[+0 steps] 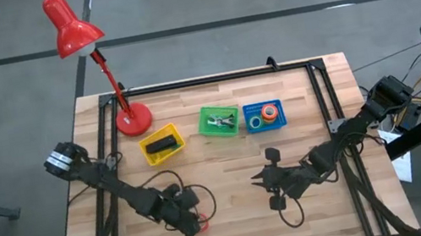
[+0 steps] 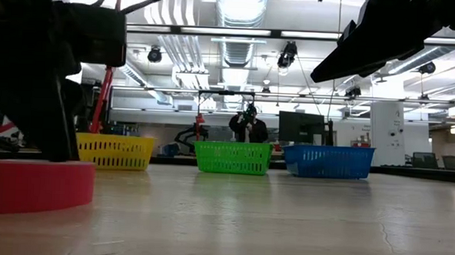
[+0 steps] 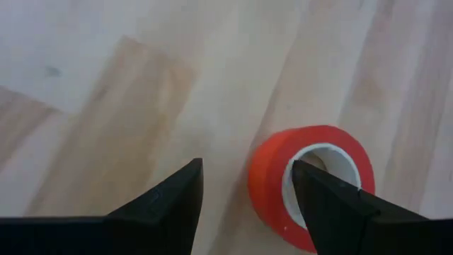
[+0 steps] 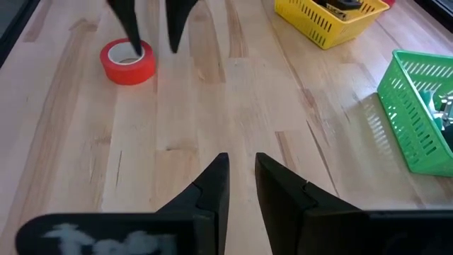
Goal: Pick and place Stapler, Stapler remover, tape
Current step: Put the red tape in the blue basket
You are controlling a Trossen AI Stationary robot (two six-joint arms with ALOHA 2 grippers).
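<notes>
1. Left gripper (image 1: 196,223) down at the front edge of the table (image 1: 229,175), left of the middle, jaws about half open with nothing clamped; one finger (image 3: 333,205) dipped into the white core of the red tape roll (image 3: 311,180), the other (image 3: 166,209) outside on bare wood.
2. Roll lying flat on the table, not lifted.
3. Best grip, probably: pinch the roll's wall between the inner and outer finger, squeezing slowly so the roll does not skid or tip.
4. Lift straight up before any sideways travel.
5. Likely drop spot: blue basket (image 1: 265,115) toward the back edge, right of the middle, already holding other rolls; yellow basket (image 1: 162,143) holds the stapler (image 1: 160,144), green basket (image 1: 220,121) some small silvery pieces.
6. Right gripper (image 1: 262,180) waiting about halfway back over the table, right of the middle, fingers nearly together, holding nothing.
</notes>
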